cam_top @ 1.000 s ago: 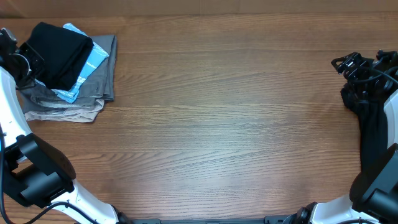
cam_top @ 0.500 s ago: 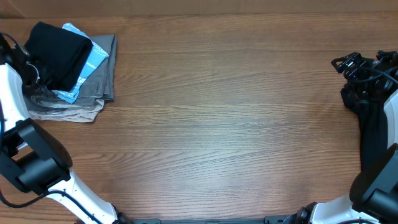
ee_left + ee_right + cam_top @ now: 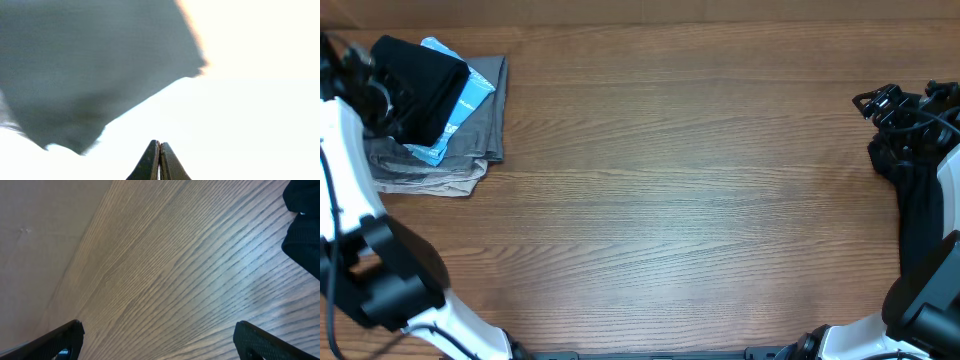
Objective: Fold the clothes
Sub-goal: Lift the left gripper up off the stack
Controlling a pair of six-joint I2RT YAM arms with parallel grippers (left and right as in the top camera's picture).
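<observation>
Since the earlier frame, your left arm had swung in along the table's (image 3: 670, 200) left edge, its wrist drawn a little to the right, away from that edge. The stack there and your right arm had stayed put.

The whole middle of the table lay as bare wood from the far edge to the near edge, giving you wide room to move. Cloth sat only at the two side edges.

At the far left corner, the folded black garment (image 3: 418, 82) lay as a small thick rectangle on top of a light-blue garment (image 3: 472, 98). Both rested on grey garments (image 3: 470, 145) whose edges spread out beneath them. At the right edge, a black heap (image 3: 905, 190) of cloth lay crumpled and unfolded, just beside your right arm.

The left gripper (image 3: 160, 152) had its jaws pressed together on nothing, with only blurred grey cloth in its view. The right gripper (image 3: 157, 325) hung over bare wood with its jaws spread wide apart and empty.
</observation>
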